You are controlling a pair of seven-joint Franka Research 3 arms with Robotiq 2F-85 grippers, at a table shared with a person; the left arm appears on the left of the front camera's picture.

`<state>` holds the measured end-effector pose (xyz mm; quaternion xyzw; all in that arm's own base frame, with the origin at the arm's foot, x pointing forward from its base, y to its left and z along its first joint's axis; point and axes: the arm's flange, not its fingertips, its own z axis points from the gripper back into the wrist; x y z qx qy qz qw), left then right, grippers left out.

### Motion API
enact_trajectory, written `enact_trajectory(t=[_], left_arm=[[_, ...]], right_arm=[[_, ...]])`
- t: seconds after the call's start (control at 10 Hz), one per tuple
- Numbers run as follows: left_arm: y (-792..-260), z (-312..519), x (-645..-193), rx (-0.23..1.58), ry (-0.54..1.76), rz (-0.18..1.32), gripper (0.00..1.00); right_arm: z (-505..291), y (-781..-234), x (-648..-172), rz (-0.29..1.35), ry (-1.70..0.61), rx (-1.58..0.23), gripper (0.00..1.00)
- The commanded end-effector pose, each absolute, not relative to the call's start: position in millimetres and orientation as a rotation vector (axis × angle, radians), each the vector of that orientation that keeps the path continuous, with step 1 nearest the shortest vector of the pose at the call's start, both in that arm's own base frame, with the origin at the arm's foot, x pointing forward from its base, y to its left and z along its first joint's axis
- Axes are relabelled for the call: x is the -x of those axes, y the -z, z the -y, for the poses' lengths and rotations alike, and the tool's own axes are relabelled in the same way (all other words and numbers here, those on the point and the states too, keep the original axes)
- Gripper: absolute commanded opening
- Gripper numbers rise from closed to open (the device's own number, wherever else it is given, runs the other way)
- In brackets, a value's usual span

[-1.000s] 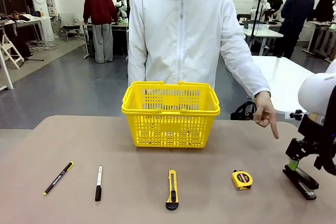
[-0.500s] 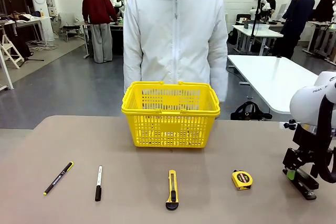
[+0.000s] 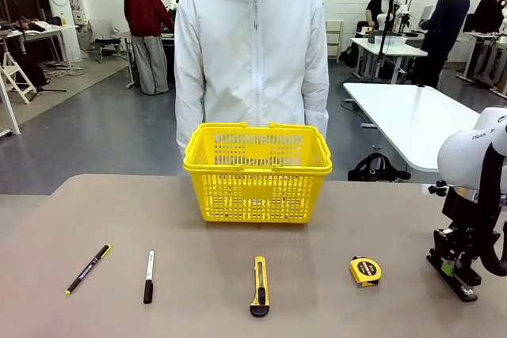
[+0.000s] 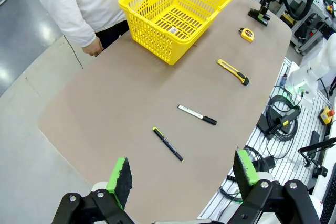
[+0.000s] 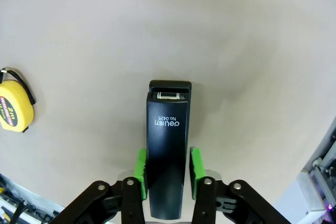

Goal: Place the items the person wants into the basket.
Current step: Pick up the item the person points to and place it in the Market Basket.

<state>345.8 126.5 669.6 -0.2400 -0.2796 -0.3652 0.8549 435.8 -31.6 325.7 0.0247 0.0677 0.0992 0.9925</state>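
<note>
Right tool [image 5: 168, 167] is clenched on a black stapler [image 5: 168, 124]. In my right wrist view both green pads press against the stapler's long sides near its back end, and the body lies flat on the table [image 3: 198, 247], pointing away from the wrist. From the front I see this at the table's far right, with the white arm bent over it.

Left tool [image 4: 182, 170] is released. Its two green-padded fingers stand wide apart with nothing between them, and it hangs high above the table's left end, looking down over the whole layout.

The two pens lie untouched at the near left of the table. The black pen [image 3: 89, 268] with the yellow tip sits farthest left, slanted. The marker [image 3: 149, 275] lies just to its right, nearly straight, black cap toward me. They are close together but not touching.

Further right in the same row I see a yellow-and-black utility knife [image 3: 260, 285] near the middle, then a small yellow tape measure [image 3: 365, 271], which lies near the stapler but apart from it.

The yellow basket [image 3: 257, 195] stands upright at the middle of the table toward the far edge, handles folded down on the rim. I cannot see anything inside it. The person [image 3: 252, 53] in the white jacket stands right behind it, arms hanging down.
</note>
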Motion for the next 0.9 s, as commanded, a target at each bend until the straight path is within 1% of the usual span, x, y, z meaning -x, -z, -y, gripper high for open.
enact_trajectory(t=[0.0, 0.1, 0.3, 0.4, 0.5, 0.7, 0.8], left_arm=[[-671, -128, -345, 0.512, 0.778, 0.593, 1.00], [-671, -128, -345, 0.512, 0.778, 0.593, 1.00], [-671, -128, -345, 0.512, 0.778, 0.593, 1.00], [-671, -128, -345, 0.512, 0.778, 0.593, 1.00], [-671, -128, -345, 0.512, 0.778, 0.593, 1.00], [-671, -128, -345, 0.512, 0.778, 0.593, 1.00], [-671, -128, -345, 0.512, 0.778, 0.593, 1.00]], right_arm=[[32, -330, -435, -0.146, -0.181, -0.014, 0.04], [32, -333, -434, -0.138, -0.177, -0.014, 0.00], [31, -354, -430, -0.088, -0.183, -0.035, 0.00], [24, -395, -429, -0.053, -0.216, -0.056, 0.28], [8, -461, -435, 0.056, -0.258, -0.049, 0.28], [-32, -568, -442, 0.125, -0.366, -0.025, 0.28], [-46, -605, -448, 0.136, -0.376, -0.008, 0.28]])
